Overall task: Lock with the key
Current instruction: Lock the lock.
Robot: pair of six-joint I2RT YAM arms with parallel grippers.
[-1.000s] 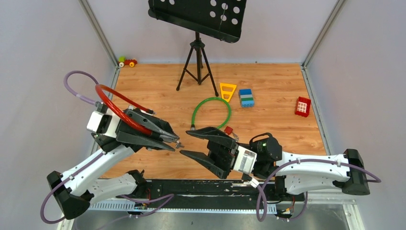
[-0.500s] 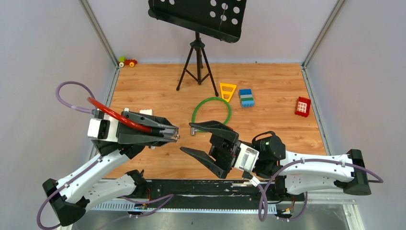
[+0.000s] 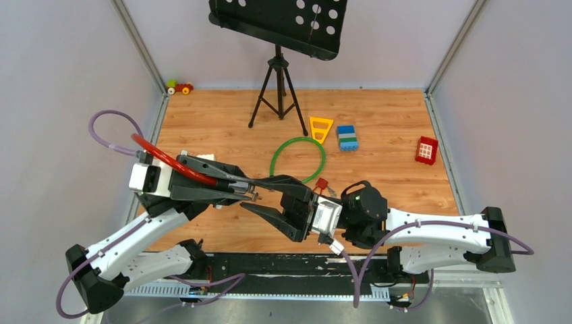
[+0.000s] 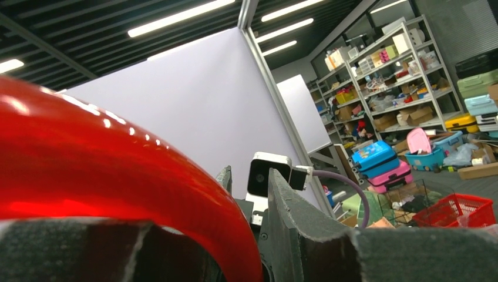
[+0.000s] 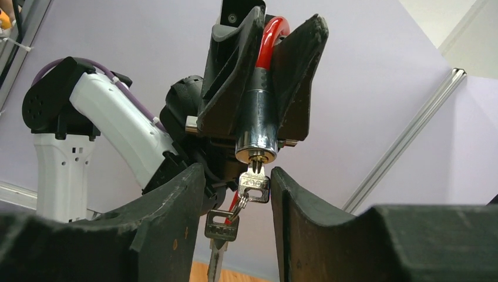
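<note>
Top view: the left gripper (image 3: 246,190) is clamped on the red cable lock (image 3: 168,162), and its tip meets the right gripper (image 3: 255,194) at 7 o'clock of the green cable (image 3: 297,158).

Left wrist view: red cable fills the near frame — the key is hidden here.

Right wrist view: the key (image 5: 253,183) sits in the lock's metal barrel (image 5: 256,138), at its 6 o'clock (spare keys (image 5: 222,226) dangle below). The right gripper's fingers (image 5: 176,223) stand apart at the key's 9 and 3 o'clock — gripping nothing.
</note>
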